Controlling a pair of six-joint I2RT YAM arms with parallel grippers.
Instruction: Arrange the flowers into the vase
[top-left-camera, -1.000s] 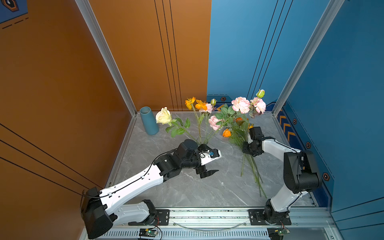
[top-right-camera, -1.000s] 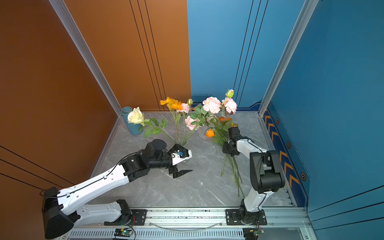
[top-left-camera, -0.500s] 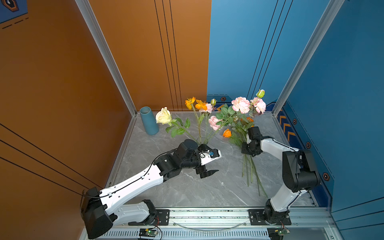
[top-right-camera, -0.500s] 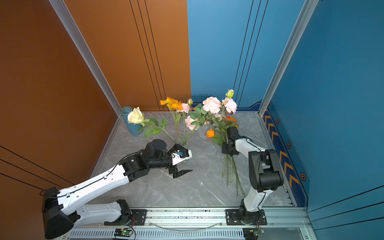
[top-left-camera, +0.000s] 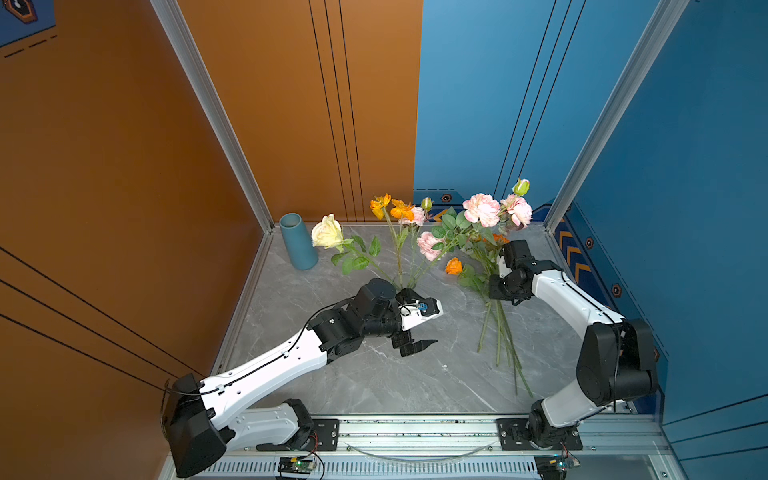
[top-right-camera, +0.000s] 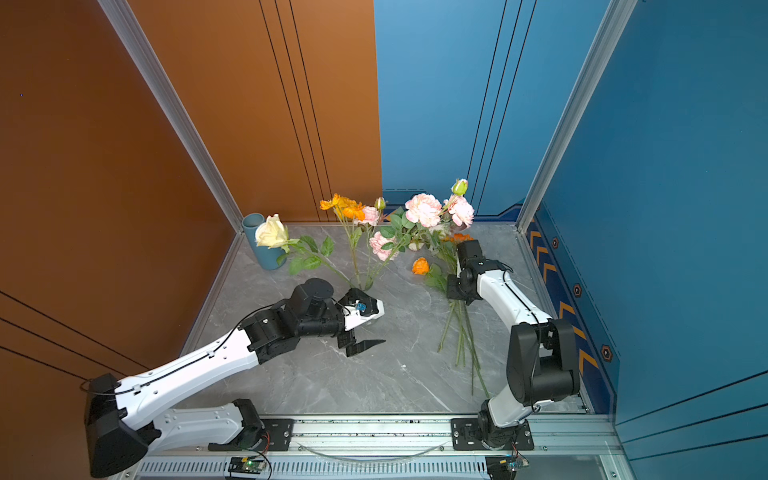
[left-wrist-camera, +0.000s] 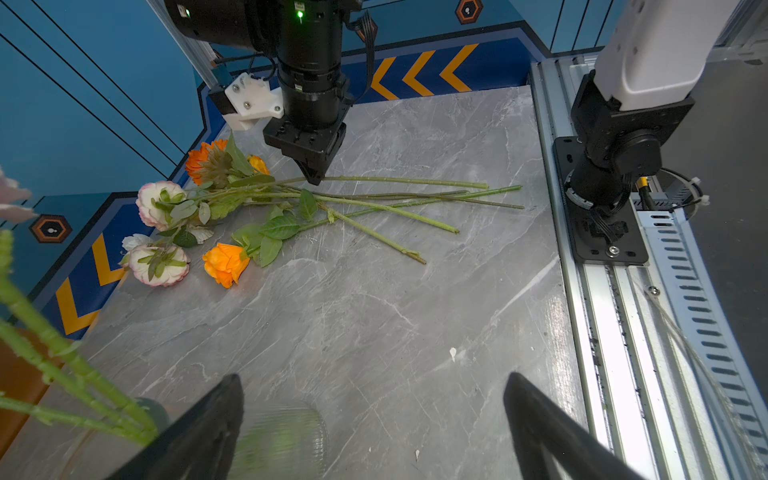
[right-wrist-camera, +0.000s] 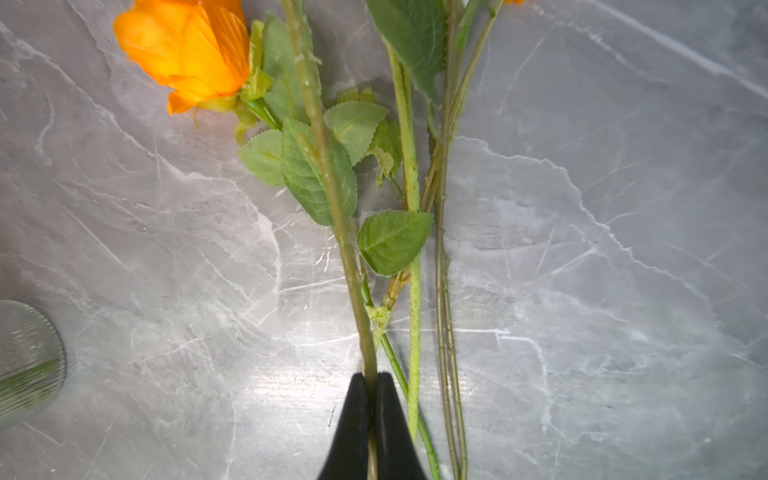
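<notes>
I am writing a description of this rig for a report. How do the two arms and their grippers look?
Both the left arm and the right arm have smooth white shells between bulky black joints. A thin black cable runs clipped along the left arm's shell. The left gripper and the right gripper have plain black fingers that taper to narrow tips.

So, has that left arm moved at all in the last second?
No. The left arm holds its place: its jaws sit just as far from the blue vase as before.
</notes>
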